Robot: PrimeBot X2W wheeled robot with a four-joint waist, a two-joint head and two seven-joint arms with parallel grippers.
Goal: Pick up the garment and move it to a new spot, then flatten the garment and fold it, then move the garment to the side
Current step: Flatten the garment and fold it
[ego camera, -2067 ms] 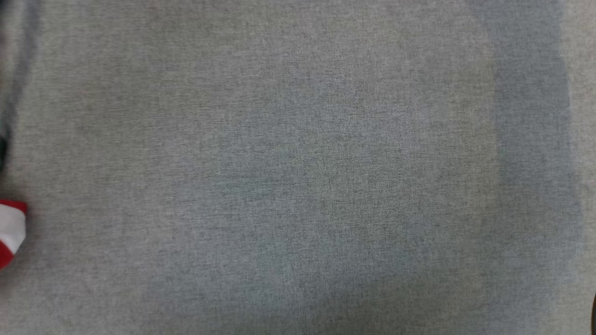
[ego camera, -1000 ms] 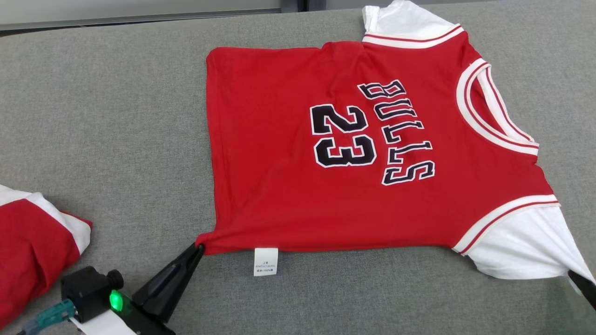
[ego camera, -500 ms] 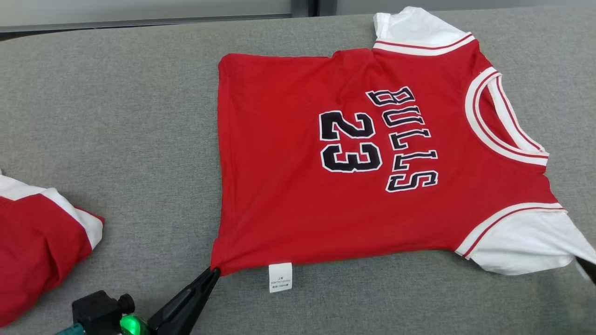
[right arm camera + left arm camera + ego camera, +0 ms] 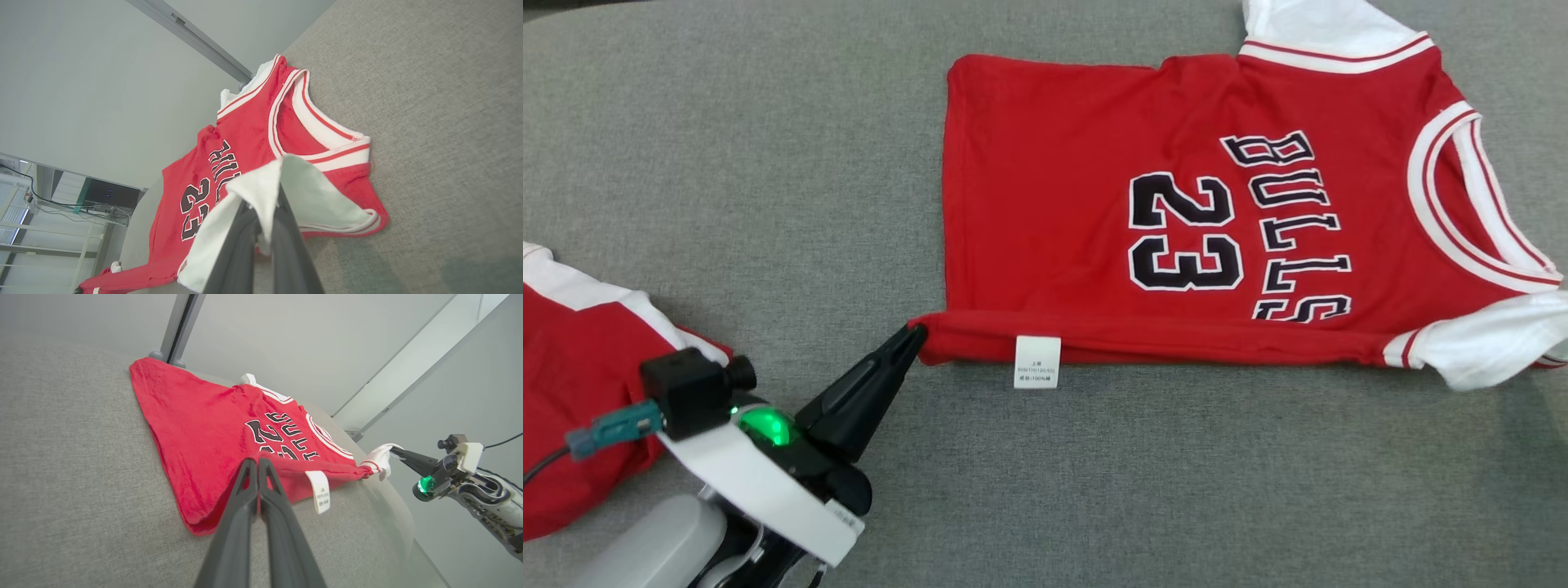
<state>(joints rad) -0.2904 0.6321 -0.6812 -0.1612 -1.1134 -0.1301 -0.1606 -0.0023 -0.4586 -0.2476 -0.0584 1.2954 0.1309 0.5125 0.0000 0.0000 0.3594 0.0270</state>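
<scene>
Plainly, the left tool has its fingers pressed together on the hem corner of the red jersey. The right tool is clamped the same way on the white sleeve at the other end of that edge. The jersey lies face up on the grey tabletop, spreading away from the left tool's tip. The edge strung between the two tools is raised and rolled over onto the body.

The likeliest trouble is an uneven carry. If one tool travels further than the other, the fold line would probably land crooked across the chest. Each tool pinches only a small bite of thin cloth, so a hard pull between them could slip the hem or the sleeve free and drop that end. The loose sleeve may also bunch under the fold instead of lying flat. A second red garment sits just beside the left tool's wrist, and a wide swing of that arm might drag it along.

Black letters outlined in white spell "BULLS", with the number "23" beside the word. A white care tag hangs from the held edge just past the left tool's tip. Its print is too small to read.
</scene>
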